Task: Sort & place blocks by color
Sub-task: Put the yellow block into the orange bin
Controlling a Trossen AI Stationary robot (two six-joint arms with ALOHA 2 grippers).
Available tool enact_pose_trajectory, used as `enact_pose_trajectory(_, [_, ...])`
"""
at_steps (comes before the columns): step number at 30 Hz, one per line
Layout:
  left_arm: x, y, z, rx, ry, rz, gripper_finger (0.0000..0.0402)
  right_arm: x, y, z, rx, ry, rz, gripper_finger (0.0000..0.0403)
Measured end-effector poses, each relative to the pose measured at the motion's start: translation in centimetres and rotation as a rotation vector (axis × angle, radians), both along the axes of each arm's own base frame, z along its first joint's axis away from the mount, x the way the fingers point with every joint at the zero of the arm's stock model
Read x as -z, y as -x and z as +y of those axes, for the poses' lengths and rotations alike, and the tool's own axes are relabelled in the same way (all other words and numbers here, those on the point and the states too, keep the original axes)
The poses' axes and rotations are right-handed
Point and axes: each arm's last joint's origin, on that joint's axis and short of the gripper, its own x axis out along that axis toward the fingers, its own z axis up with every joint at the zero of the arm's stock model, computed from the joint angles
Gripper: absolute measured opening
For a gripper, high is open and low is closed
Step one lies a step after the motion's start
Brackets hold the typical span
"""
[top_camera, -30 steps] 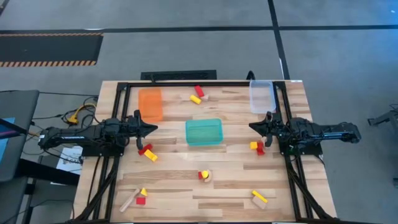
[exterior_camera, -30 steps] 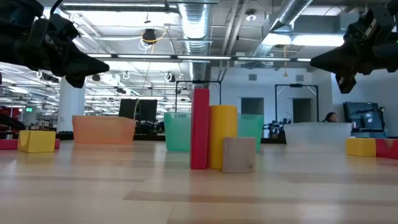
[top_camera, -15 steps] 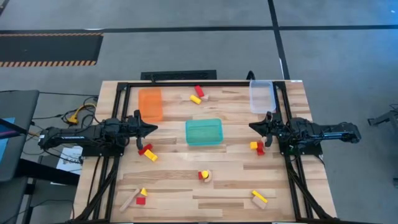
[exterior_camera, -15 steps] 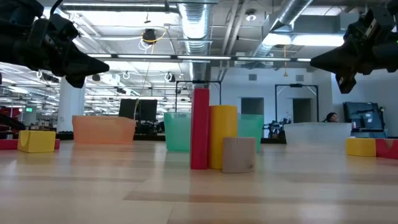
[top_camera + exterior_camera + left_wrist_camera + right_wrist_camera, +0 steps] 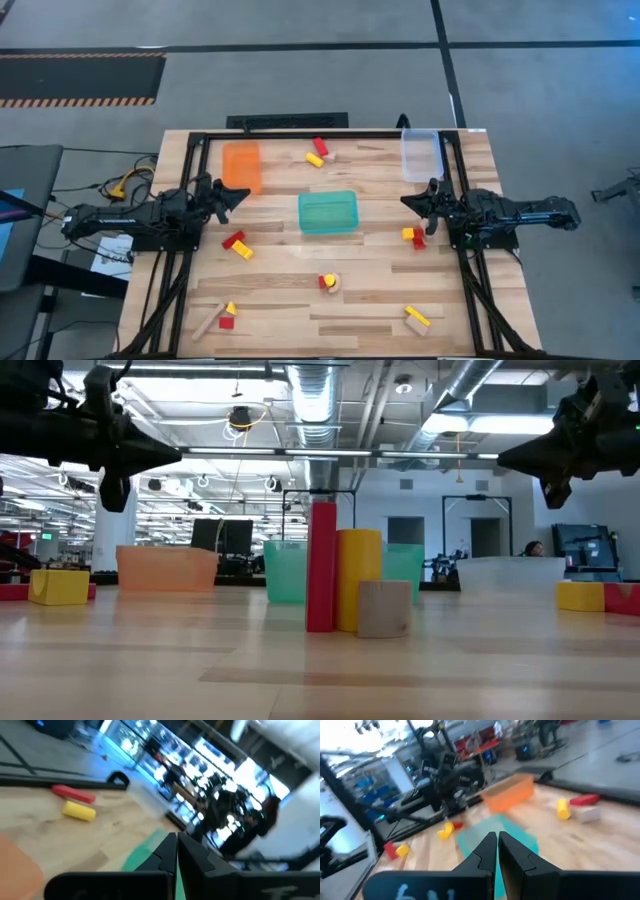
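Observation:
Small red, yellow and pale wood blocks lie in scattered groups on the table. A red and yellow pair [image 5: 236, 243] lies near the left arm, and a yellow and red pair [image 5: 412, 235] near the right arm. A red bar, yellow cylinder and wood cube [image 5: 328, 282] stand upright at the centre. More lie at the far edge [image 5: 318, 153] and the near edge [image 5: 416, 318] [image 5: 220, 318]. My left gripper [image 5: 243, 190] is shut and hovers beside the orange tray [image 5: 241, 167]. My right gripper [image 5: 404, 201] is slightly open and hovers right of the teal tray [image 5: 327, 212].
The clear tray [image 5: 421, 155] sits at the far right corner. A black frame [image 5: 300, 133] runs along the table's far and side edges. Bare wood lies between the teal tray and the near block groups. Both grippers [image 5: 150, 455] [image 5: 515, 457] hang well above the table.
My left gripper has swung toward the table's far edge and the orange tray, has risen a little and has come level, staying shut. The right arm and the blocks have kept still.

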Motion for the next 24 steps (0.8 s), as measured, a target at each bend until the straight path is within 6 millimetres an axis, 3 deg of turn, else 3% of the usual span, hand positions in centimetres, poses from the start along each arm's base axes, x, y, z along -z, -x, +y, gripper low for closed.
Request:
enact_pose_trajectory(4, [-0.6,0.1,0.1,-0.031,0.092,-0.099,0.0000,-1.3,0.2,-0.4,0.112,-0.122,-0.188,0.0044])
enact_pose_trajectory(11, [-3.2,0.3,-0.3,0.104,-0.106,-0.201,0.0000,-3.2,0.7,-0.5,0.088,-0.139,-0.393,0.0044])
enact_pose_trajectory(14, [-4.7,0.4,-0.5,0.173,-0.156,-0.141,0.0000,-4.4,1.1,-0.4,0.072,-0.105,-0.471,0.0044])
enact_pose_trajectory(18, [-6.2,0.1,-0.5,0.181,-0.201,0.018,0.0000,-6.9,1.0,-0.2,0.063,0.011,-0.440,0.0044])
enact_pose_trajectory(24, [-7.4,-1.0,-0.5,0.248,-0.235,0.254,0.0000,-10.4,-1.0,0.5,0.031,0.143,-0.286,0.0044])
